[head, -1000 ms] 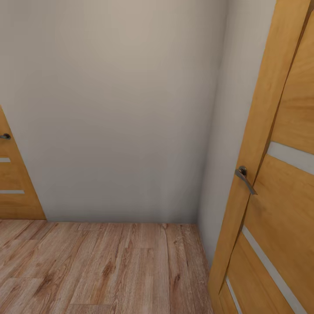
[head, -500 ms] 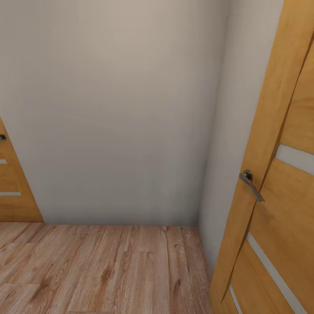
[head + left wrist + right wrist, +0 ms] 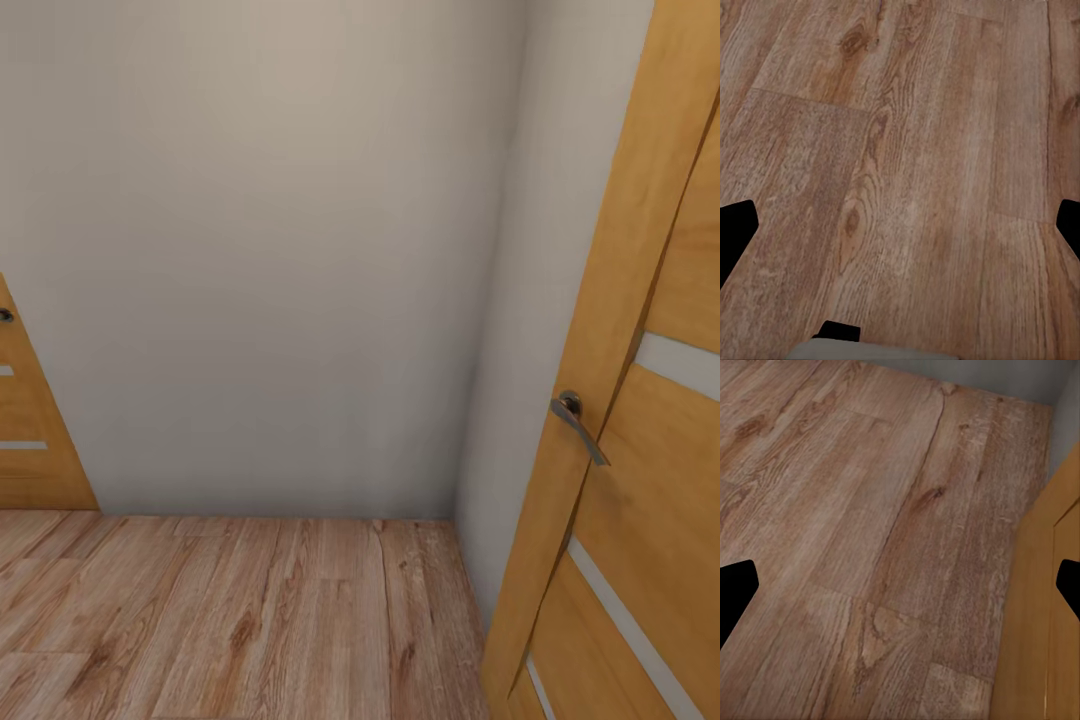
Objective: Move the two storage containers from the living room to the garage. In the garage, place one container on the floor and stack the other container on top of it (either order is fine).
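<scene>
Both orange-red storage containers are out of view. In the left wrist view, my left gripper (image 3: pixel 900 232) is open, its dark fingertips (image 3: pixel 735 234) far apart at the picture's edges over light wood plank flooring (image 3: pixel 907 150), with nothing between them. My right gripper (image 3: pixel 900 589) is also open and empty in the right wrist view. It hangs over the same plank floor (image 3: pixel 855 510), close to a light wooden door (image 3: pixel 1042 607).
I face a beige wall corner (image 3: pixel 500 300). A light wooden door (image 3: pixel 640 420) with a grey lever handle (image 3: pixel 578 425) stands ajar close on the right. Another wooden door (image 3: pixel 25 430) sits at the far left. Plank floor (image 3: pixel 250 610) runs up to the wall.
The whole head view has shifted a little: the left door slid toward the edge and the right door's handle sits lower and further right. The camera moved, not the things.
</scene>
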